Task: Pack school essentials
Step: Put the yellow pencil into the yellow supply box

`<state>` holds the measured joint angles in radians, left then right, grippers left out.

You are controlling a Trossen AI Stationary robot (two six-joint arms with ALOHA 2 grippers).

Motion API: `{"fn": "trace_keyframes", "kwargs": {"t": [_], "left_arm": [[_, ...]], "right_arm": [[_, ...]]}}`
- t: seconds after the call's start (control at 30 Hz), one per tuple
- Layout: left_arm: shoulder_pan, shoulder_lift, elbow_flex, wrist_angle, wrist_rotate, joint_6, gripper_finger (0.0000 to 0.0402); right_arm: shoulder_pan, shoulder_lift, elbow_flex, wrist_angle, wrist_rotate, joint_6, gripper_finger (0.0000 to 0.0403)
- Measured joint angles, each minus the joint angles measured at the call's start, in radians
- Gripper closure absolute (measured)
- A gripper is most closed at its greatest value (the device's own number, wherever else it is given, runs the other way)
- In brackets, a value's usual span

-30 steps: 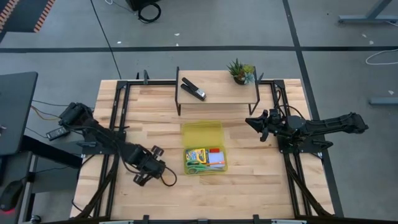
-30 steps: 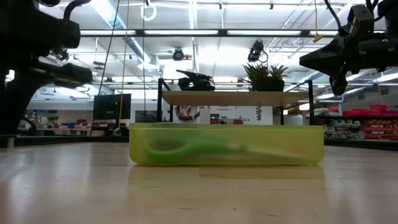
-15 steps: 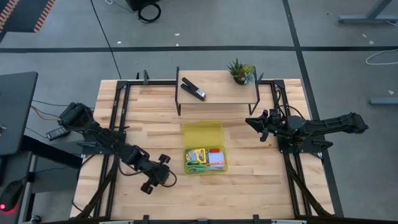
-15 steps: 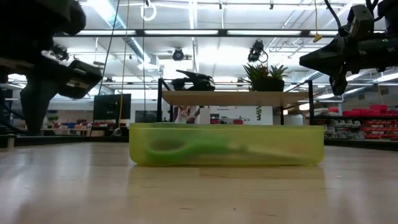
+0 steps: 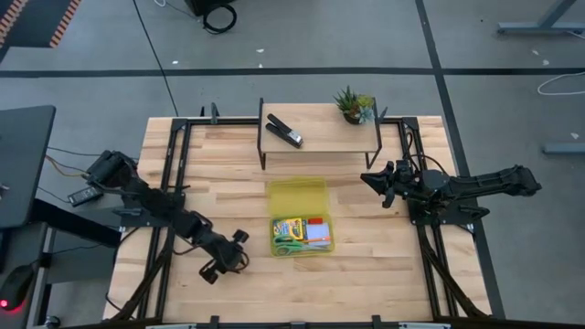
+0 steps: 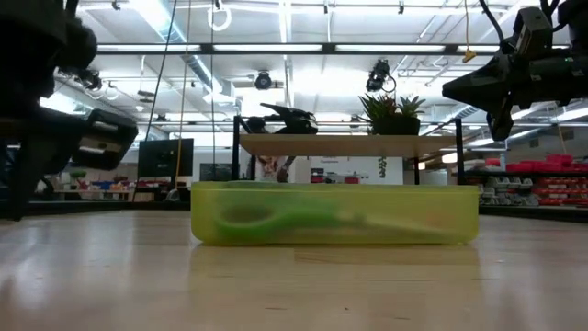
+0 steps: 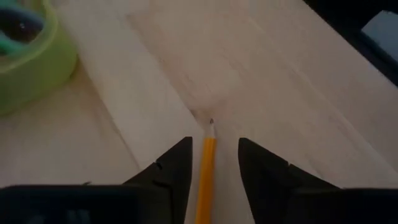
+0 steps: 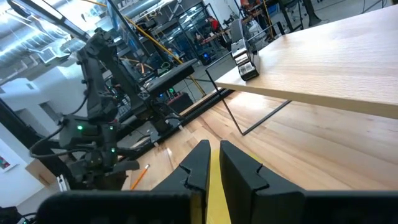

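An orange pencil (image 7: 206, 167) lies flat on the wooden table, its tip pointing away from my left gripper (image 7: 214, 155). That gripper is open and tipped down over the pencil, one finger on either side and a gap to each. It hovers left of the open yellow-green box (image 5: 301, 196). The box holds a crayon box (image 5: 288, 226), red eraser (image 5: 317, 220), pale blue notepad (image 5: 318, 234) and green-handled scissors (image 5: 294, 247). My right gripper (image 5: 370, 180) is shut and waits in the air right of the box.
A low wooden shelf (image 5: 320, 142) stands at the far side, carrying a black stapler (image 5: 284, 130) and a small potted plant (image 5: 354, 104). Bare tabletop lies around my left gripper and along the near edge.
My left gripper has tipped nose-down, sunk toward the table, and shifted a little toward the near edge.
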<state>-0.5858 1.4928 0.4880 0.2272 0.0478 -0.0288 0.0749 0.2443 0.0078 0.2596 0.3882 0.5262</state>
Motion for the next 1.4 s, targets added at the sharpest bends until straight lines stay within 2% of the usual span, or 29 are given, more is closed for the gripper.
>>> {"fn": "trace_keyframes", "kwargs": {"t": [0.23, 0.53, 0.7, 0.9, 1.2, 1.4], "left_arm": [[0.007, -0.001, -0.084, 0.104, -0.002, 0.065, 0.0285], [0.013, -0.002, -0.181, 0.219, 0.002, 0.099, 0.0285], [0.013, -0.003, -0.215, 0.246, 0.001, 0.094, 0.0318], [0.013, -0.005, -0.229, 0.239, 0.001, 0.146, 0.0388], [0.012, -0.003, -0.221, 0.223, -0.027, 0.149, 0.0395], [0.013, 0.002, -0.156, 0.176, -0.045, 0.146, 0.0400]], "right_arm": [[0.000, 0.000, 0.000, 0.000, 0.000, 0.000, 0.0361], [0.000, 0.000, 0.000, 0.000, 0.000, 0.000, 0.0361], [0.000, 0.000, 0.000, 0.000, 0.000, 0.000, 0.0361], [0.000, 0.000, 0.000, 0.000, 0.000, 0.000, 0.0361], [0.000, 0.000, 0.000, 0.000, 0.000, 0.000, 0.0361], [0.000, 0.000, 0.000, 0.000, 0.000, 0.000, 0.0361]]}}
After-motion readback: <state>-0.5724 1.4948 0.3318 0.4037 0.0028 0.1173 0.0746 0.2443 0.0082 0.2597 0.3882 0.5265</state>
